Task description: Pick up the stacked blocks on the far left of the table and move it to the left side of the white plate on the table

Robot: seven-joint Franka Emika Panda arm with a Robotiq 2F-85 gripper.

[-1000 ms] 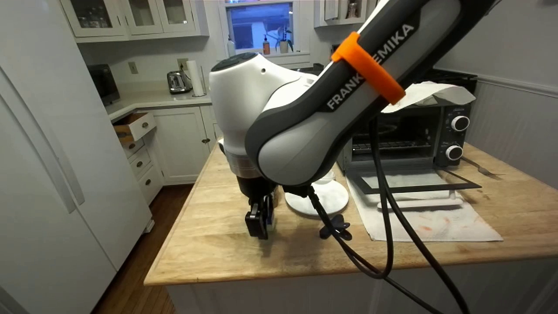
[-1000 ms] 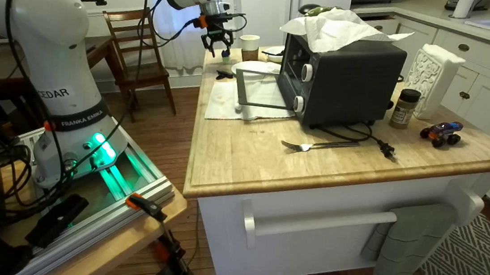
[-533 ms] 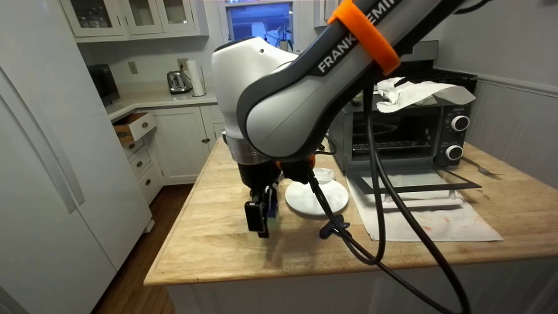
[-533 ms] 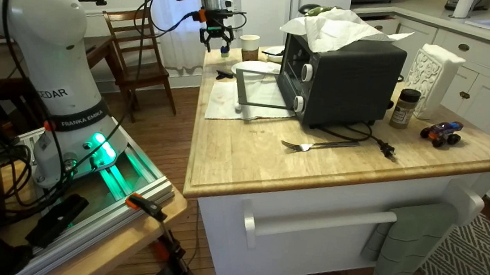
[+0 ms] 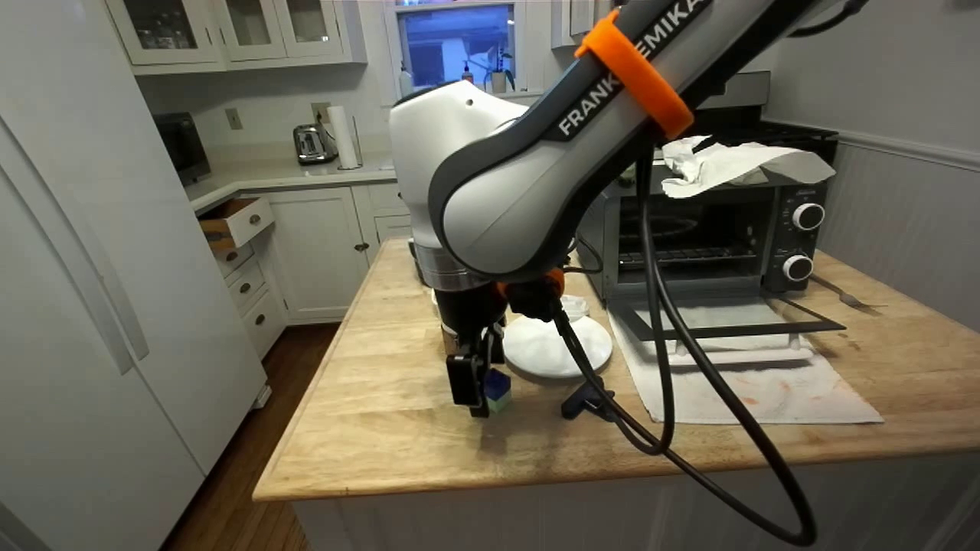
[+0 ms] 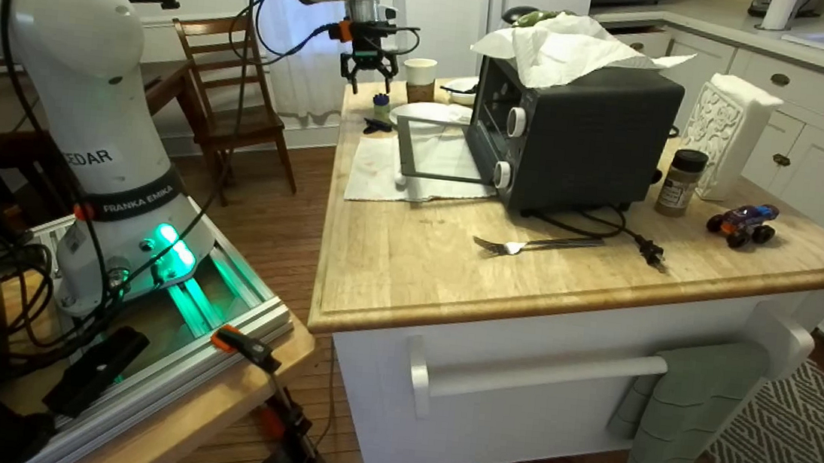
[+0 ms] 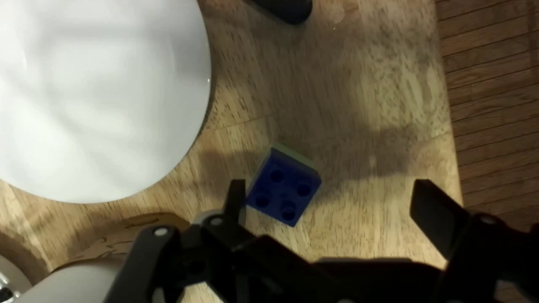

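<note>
The stacked blocks (image 7: 284, 187), dark blue over pale green, appear to stand upright on the wooden table (image 7: 379, 80). They also show in both exterior views (image 5: 498, 389) (image 6: 381, 104). My gripper (image 7: 330, 185) is open and points down, also in both exterior views (image 5: 473, 383) (image 6: 371, 91). In the wrist view the blocks are turned at an angle to the jaws, close by the left fingertip; I cannot tell whether they touch. The white plate (image 7: 97, 97) lies beyond the blocks at upper left, and shows in both exterior views (image 5: 557, 348) (image 6: 427, 113).
The cream cup (image 6: 420, 73) stands close to the gripper and fills the lower left of the wrist view (image 7: 76, 282). A small black object (image 5: 586, 402) lies near the plate. The toaster oven (image 6: 579, 142) stands with its glass door down over a white towel (image 5: 766, 402).
In exterior view 1 my gripper has shifted right over the last half second. The stacked blocks, seen higher beside a finger half a second ago, now show lower and farther right, beside the fingertip.
</note>
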